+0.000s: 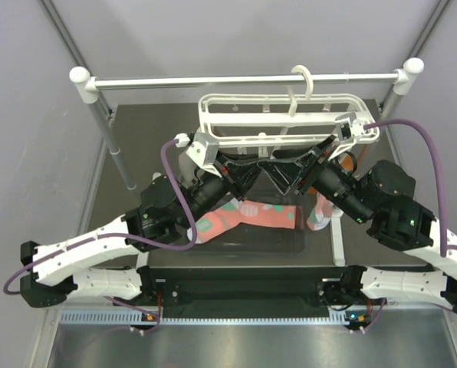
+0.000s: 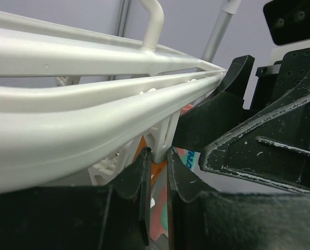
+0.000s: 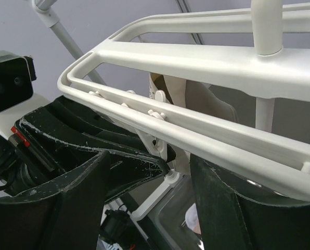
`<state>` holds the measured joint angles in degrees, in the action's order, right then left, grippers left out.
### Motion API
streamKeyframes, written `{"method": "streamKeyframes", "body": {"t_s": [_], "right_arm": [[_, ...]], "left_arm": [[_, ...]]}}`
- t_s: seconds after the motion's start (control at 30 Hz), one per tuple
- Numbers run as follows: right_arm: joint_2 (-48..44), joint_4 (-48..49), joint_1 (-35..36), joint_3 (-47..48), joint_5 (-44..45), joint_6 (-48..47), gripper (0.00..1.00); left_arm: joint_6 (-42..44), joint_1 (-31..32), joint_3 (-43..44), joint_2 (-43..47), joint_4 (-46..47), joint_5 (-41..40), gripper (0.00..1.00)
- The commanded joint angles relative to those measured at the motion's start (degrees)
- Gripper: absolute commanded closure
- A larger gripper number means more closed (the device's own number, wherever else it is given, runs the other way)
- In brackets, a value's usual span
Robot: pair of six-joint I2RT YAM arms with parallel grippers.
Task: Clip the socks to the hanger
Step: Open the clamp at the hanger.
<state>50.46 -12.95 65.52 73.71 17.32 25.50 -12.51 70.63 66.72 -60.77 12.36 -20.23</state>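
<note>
The white hanger (image 1: 282, 119) hangs by its hook (image 1: 304, 80) from the rail. Both grippers reach up under its near rail. My left gripper (image 1: 244, 178) is shut on a small white clip (image 2: 164, 136) that dangles from the hanger (image 2: 66, 120); the clip's lower end sits between the fingertips. My right gripper (image 1: 291, 178) is open and empty, its fingers (image 3: 82, 198) spread wide under the hanger rail (image 3: 207, 130), just right of the left gripper. The pink socks (image 1: 268, 215) with mint patches lie flat on the table below both grippers. A bit of sock (image 2: 163, 208) shows below the left jaws.
A metal rail with white ball ends (image 1: 244, 79) on two posts carries the hanger. A beige cloth piece (image 3: 196, 99) hangs from the hanger. An orange cloth bit (image 2: 157, 169) shows behind the clip. A clear tray (image 1: 320, 247) holds the socks on the dark table.
</note>
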Motion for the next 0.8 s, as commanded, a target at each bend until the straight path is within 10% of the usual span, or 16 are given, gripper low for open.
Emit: {"method": "streamKeyframes", "body": {"t_s": [0.0, 0.77], "right_arm": [[0.3, 2.1, 0.4, 2.6, 1.1, -1.1, 0.38], [-1.8, 2.9, 0.5, -1.0, 4.6, -1.9, 0.51]], "left_arm": [[-2.7, 0.2, 3.3, 0.2, -4.5, 5.1, 1.00], [-6.0, 0.1, 0.9, 1.4, -9.2, 5.6, 1.00]]}}
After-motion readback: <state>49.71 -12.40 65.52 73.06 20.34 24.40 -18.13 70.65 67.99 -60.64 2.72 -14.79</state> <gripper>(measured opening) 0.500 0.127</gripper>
